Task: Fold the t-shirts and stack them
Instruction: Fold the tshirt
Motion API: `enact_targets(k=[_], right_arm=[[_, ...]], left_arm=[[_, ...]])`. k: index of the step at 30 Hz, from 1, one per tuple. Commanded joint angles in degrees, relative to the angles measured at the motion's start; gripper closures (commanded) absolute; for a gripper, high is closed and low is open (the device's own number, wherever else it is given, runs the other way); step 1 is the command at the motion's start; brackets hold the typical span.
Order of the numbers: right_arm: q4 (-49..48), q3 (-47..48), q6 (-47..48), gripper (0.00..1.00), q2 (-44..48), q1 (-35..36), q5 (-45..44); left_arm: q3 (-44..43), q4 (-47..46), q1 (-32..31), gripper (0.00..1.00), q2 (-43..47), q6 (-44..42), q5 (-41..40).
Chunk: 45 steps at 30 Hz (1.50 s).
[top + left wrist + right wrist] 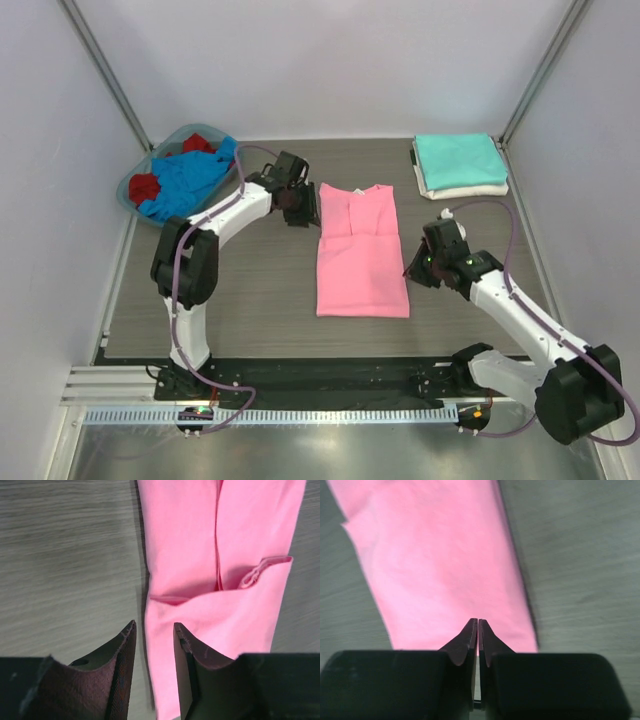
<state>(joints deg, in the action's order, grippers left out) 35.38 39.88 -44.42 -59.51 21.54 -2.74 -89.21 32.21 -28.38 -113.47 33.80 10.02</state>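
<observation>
- Pink shirt [360, 258] lies flat mid-table [250, 290], a long narrow strip with both sleeves tucked in and the collar at the far end.
- Left gripper [154, 626] hovers at the strip's far left edge. Its fingers are slightly apart with nothing between them, and the cloth edge runs just under the gap.
- Right gripper [478, 621] sits over the near right part of the strip with its fingers pressed together. No cloth is pinched between them.
- The step in hand looks like the crosswise fold, which brings one end of the strip over the other.
- To do it well, each gripper should take a corner at the same end and catch every layer, so the tucked sleeves do not slip out.
- Both should lift only a little, travel together along the strip, and lay edge on edge, or the fold will come out skewed.
- The left fingers probably need to open wider before they bite.
- The folded shirt then belongs on the stack at the far right corner.
- That makes five shirts: one pink on the table, and one teal shirt [458, 158] resting on one white shirt [470, 189].
- The other two, one blue shirt [185, 180] and one red shirt [145, 187], lie crumpled in the basket.
- Red shows in two patches, which I take to be a single shirt.
- One basket [133, 170] stands at the far left, and two grippers are in view.
</observation>
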Motion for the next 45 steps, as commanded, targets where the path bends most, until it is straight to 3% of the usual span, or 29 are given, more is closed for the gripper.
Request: enact_targets(k=[1, 7, 15, 19, 22, 25, 32, 36, 37, 39, 45], right_arm=[[-4.51, 5.9, 2.05, 0.93, -3.67, 0.17, 1.85], [-9.27, 15.3, 5.92, 0.99, -16.14, 0.34, 7.48], [-13.75, 24.63, 7.16, 0.99, -34.25, 1.93, 12.32], [-14.81, 25.86, 8.03, 0.99, -40.15, 2.01, 10.05], [-14.81, 26.04, 8.74, 0.99, -43.85, 2.01, 7.58], [-14.02, 26.74, 9.71, 0.99, -45.26, 2.1, 5.3], [-7.0, 31.05, 9.8, 0.96, -41.5, 2.89, 7.05], [-3.14, 29.04, 6.55, 0.82, -35.34, 2.98, 6.0], [-2.42, 26.59, 4.89, 0.75, -33.59, 2.98, 4.52], [-0.58, 23.16, 1.99, 0.7, -28.51, 2.98, 3.19], [2.33, 6.64, -6.1, 0.64, -14.43, 2.98, 0.19]], left_arm=[[0.87, 5.5, -0.18, 0.63, 7.55, 0.74, -3.79], [6.59, 1.37, -0.27, 0.63, 11.69, 3.64, 4.3], [13.17, 1.37, -0.27, 0.62, 17.22, 3.03, 4.04], [17.22, 1.28, -0.36, 0.62, 20.3, 2.5, 4.22], [21.43, 1.28, -0.97, 0.61, 23.2, 1.45, 3.17], [24.07, 5.14, -4.83, 0.57, 26.19, -1.01, -6.31], [32.42, 0.85, -7.3, 0.56, 31.29, 2.67, -0.98], [38.04, -5.83, -8.27, 0.53, 33.31, 6.97, 4.65], [39.1, -7.06, -8.36, 0.52, 33.49, 8.89, 6.4], [42.09, -10.75, -8.62, 0.51, 33.84, 11.88, 7.81], [49.82, -21.12, -9.23, 0.49, 35.25, 19.36, 10.99]])
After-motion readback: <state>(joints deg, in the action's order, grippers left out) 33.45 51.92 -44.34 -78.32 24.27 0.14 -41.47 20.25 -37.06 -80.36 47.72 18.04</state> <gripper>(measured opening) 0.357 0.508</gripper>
